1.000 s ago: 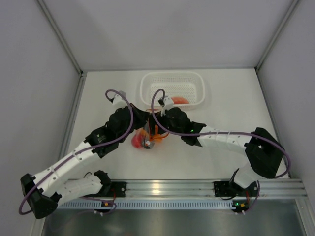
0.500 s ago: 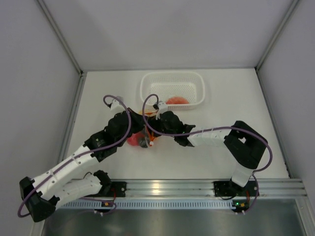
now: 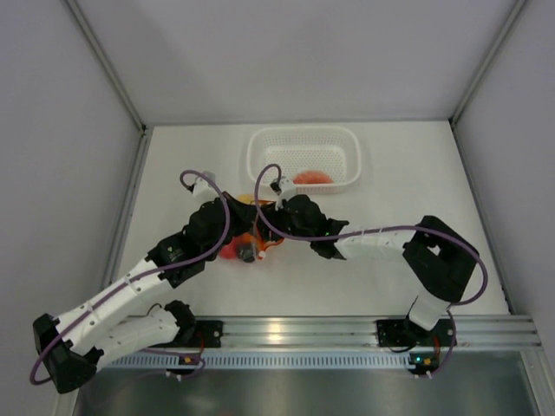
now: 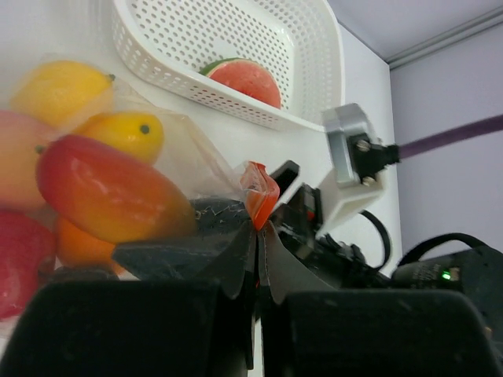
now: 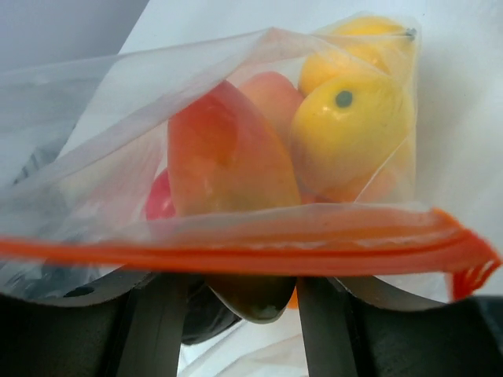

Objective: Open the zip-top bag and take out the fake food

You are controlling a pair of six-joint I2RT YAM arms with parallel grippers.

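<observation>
Left of midway between the table's (image 3: 416, 199) side edges, just nearer than a white perforated plastic basket (image 3: 260, 165), the small clear crinkly zip-top bag (image 3: 250, 245) holds glossy red, orange and yellow plastic fake food (image 4: 110, 188). The left fingers (image 4: 196, 251) pinch its orange-red strip's corner; the right fingers (image 5: 157, 330) stand apart just below the strip.
</observation>
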